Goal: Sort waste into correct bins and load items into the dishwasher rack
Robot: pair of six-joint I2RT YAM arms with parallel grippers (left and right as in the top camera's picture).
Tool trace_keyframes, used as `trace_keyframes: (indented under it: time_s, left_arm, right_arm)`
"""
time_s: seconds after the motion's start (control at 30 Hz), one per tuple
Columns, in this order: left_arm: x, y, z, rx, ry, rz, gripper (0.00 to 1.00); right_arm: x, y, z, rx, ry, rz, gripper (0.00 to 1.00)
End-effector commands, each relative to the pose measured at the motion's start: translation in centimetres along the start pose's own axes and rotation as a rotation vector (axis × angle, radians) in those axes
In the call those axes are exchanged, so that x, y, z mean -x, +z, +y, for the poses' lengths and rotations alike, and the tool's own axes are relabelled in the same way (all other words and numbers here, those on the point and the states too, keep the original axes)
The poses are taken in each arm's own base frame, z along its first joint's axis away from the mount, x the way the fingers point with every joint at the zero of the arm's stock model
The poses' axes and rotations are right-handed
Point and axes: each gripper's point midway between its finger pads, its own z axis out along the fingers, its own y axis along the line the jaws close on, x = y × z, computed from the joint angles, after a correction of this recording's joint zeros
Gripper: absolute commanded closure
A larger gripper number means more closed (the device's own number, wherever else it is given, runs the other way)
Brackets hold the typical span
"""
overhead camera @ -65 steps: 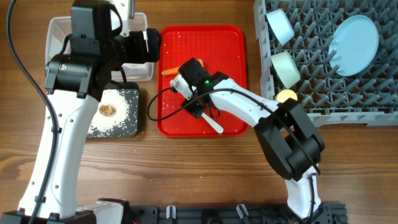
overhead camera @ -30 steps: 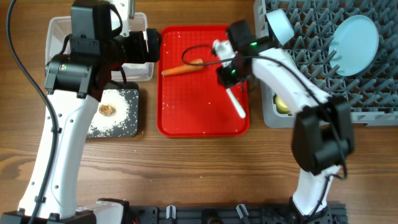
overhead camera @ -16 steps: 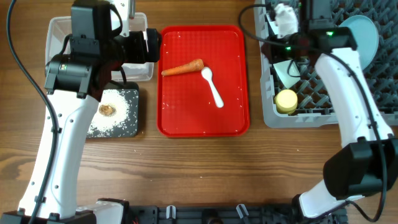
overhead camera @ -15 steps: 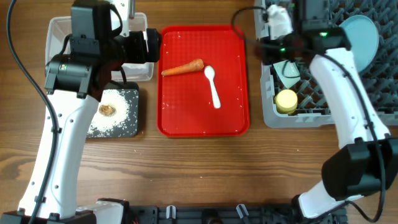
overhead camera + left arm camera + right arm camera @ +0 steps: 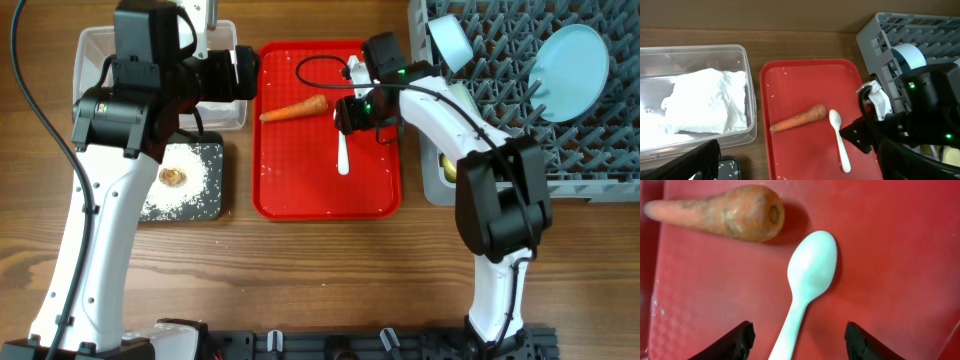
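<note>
A white spoon (image 5: pixel 343 152) lies on the flat red tray (image 5: pixel 285 185), its bowl next to the orange carrot (image 5: pixel 295 108). My right gripper (image 5: pixel 352 112) is open just above the spoon. In the right wrist view its fingers (image 5: pixel 732 342) stand either side of the spoon's handle (image 5: pixel 790 325), with the carrot (image 5: pixel 725 212) ahead. My left gripper (image 5: pixel 795 172) is open and empty over the clear tub (image 5: pixel 100 45), which holds the white napkin (image 5: pixel 700 105). The black tray (image 5: pixel 210 205) holds rice and a brown lump (image 5: pixel 172 176).
The grey rack (image 5: pixel 600 150) at the right holds the light-blue plate (image 5: pixel 570 58), a light-blue bowl (image 5: pixel 450 40) and the yellow cup (image 5: pixel 449 172), which my right arm partly hides. A few rice grains lie on the red tray. Bare wood lies in front.
My right gripper left the spoon on the tray, went to the rack, and has come back down over the spoon. The spoon now lies beside the carrot. The left arm has not moved.
</note>
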Motion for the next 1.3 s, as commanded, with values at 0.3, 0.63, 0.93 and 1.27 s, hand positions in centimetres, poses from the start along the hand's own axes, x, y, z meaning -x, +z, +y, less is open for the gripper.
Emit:
trace_keyframes:
  time_s: [0.3,0.63,0.93,1.27]
  left_arm:
    - [0.1,0.0,0.2,0.005,-0.009,-0.003,0.00]
    - [0.1,0.0,0.2,0.005,-0.009,-0.003,0.00]
    - [0.1,0.0,0.2,0.005,-0.009,-0.003,0.00]
    - [0.1,0.0,0.2,0.005,-0.009,-0.003,0.00]
  right_arm:
    - [-1.0,7.1,-0.8,-0.009,0.000,0.034,0.63]
    - [-2.2,7.6,-0.4,0.026,0.009,0.082,0.96]
    - [3.7,-15.7,-2.6,-0.034,0.060,-0.265,0.96]
    - [-4.8,-27.8,-20.1,-0.574,0.292,-0.290,0.96]
